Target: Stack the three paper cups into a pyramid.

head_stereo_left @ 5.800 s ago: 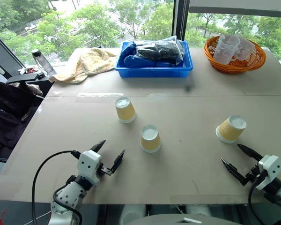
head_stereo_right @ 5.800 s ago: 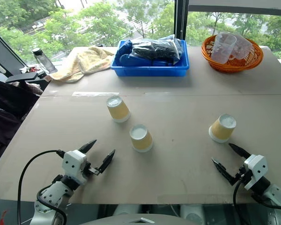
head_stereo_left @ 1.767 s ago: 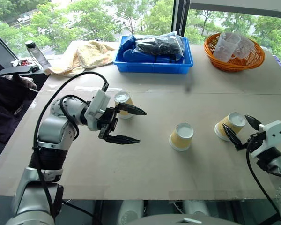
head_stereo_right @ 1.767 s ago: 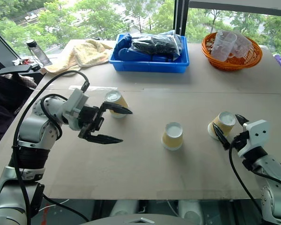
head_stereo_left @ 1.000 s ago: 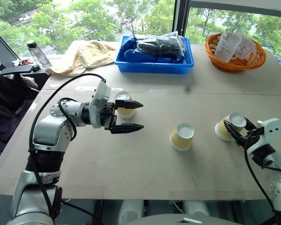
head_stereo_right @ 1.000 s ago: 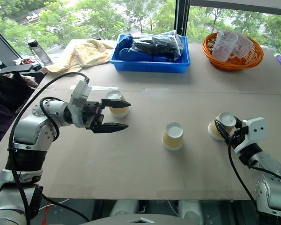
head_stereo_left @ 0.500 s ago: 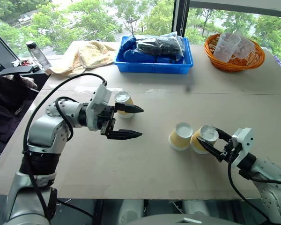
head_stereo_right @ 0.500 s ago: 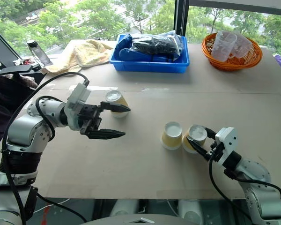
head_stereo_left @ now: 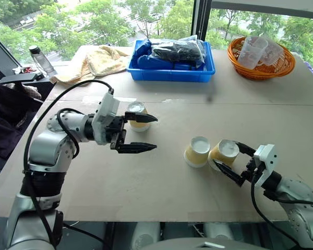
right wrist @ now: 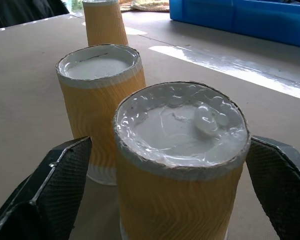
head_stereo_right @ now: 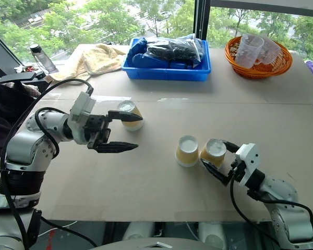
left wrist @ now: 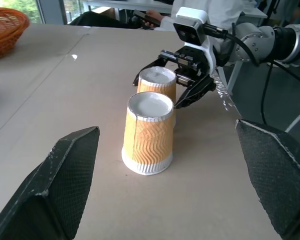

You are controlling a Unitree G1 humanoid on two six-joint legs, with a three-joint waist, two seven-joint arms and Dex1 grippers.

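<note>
two paper cups stand upside down side by side at mid tabletop (head_stereo_left: 161,192), the middle cup (head_stereo_left: 197,151) and the right cup (head_stereo_left: 224,154) just beside each other, touching or nearly so. that looks like the pyramid's base. the right tool (head_stereo_left: 232,162) sits around the right cup, fingers spread on either side and, from its wrist view, clear of the cup walls, so it reads as open, gripping nothing.

now the one that matters: the third cup (head_stereo_left: 137,115), upright on its rim, well apart from the pair toward the robot's left. the left tool (head_stereo_left: 141,133) is just beside it, fingers wide open and pointing across toward the pair, one finger over the cup, one nearer the robot. the left arm is clearly nearer. my guess: it closes on that cup and carries it to the right onto the two bases.
</note>
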